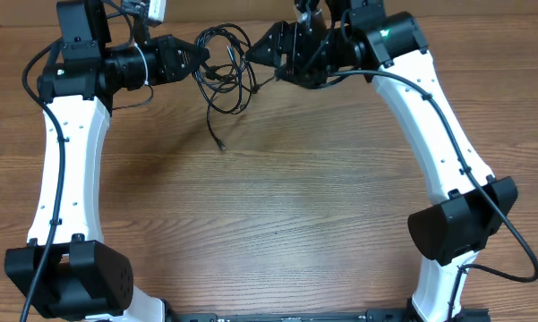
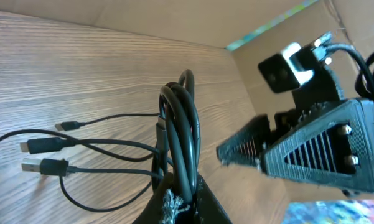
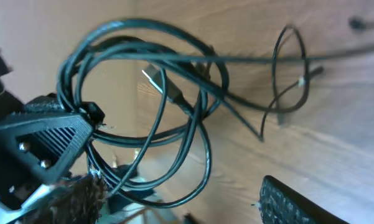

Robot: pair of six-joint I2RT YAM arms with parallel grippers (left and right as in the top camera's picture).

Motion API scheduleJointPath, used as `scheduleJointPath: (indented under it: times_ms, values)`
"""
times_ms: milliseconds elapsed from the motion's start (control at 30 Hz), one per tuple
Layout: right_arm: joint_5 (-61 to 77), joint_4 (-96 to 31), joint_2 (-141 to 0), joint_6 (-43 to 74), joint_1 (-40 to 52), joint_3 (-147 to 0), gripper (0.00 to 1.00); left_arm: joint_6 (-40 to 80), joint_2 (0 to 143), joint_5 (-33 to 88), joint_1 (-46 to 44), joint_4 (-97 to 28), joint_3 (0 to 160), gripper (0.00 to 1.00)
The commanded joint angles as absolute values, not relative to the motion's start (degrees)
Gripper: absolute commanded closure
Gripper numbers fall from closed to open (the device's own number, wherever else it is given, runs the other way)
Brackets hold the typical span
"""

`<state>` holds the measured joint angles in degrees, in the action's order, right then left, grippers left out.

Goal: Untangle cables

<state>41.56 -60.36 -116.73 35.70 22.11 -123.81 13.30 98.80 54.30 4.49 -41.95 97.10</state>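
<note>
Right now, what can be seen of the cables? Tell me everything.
The cables are several thin black cords, rubbery-looking, tangled into loose overlapping loops at the far middle of the wooden table. The left gripper is shut on a bunched section, which rises from its jaws as a coil. Three small plug ends spread out over the wood, and one strand trails toward the near side. A silver-tipped plug sits among the loops. The right gripper is open beside the tangle.

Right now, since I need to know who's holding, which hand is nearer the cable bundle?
Left. The left hand is shut on the cable bundle, gripping its loops; the right hand is open on the bundle's other side, not gripping it.
</note>
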Motion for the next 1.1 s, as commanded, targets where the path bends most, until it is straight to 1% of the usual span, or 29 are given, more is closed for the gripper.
scheduleJointPath:
  times_ms: [0,133,200,400,800,867,1067]
  values:
    - [41.69,-59.81,-115.96,43.92,24.49,-123.04,0.22,11.97,99.33,50.11,3.53,-41.47,97.54,0.96]
    - [42.13,-59.24,-116.66,47.20,26.76,-123.04,0.26,11.90,99.33,45.25,2.63,-41.04,97.54,0.96]
    - [42.74,-56.40,-117.91,50.00,28.47,-123.04,0.30,11.53,99.33,41.60,1.41,-40.60,97.54,0.96]
    - [43.77,-55.05,-120.62,52.51,29.19,-123.02,0.40,11.55,99.33,41.36,0.34,-38.92,97.54,0.96]
    - [41.89,-46.74,-124.22,57.25,28.25,-123.00,0.43,11.55,99.33,41.56,0.34,-39.64,97.54,0.96]
    - [41.85,-45.41,-124.22,57.25,27.51,-123.00,0.44,11.55,99.33,41.52,0.34,-40.16,97.54,0.96]
    - [37.23,-47.51,-124.33,57.23,25.04,-123.00,0.50,11.57,99.33,41.56,0.34,-40.27,97.54,0.96]
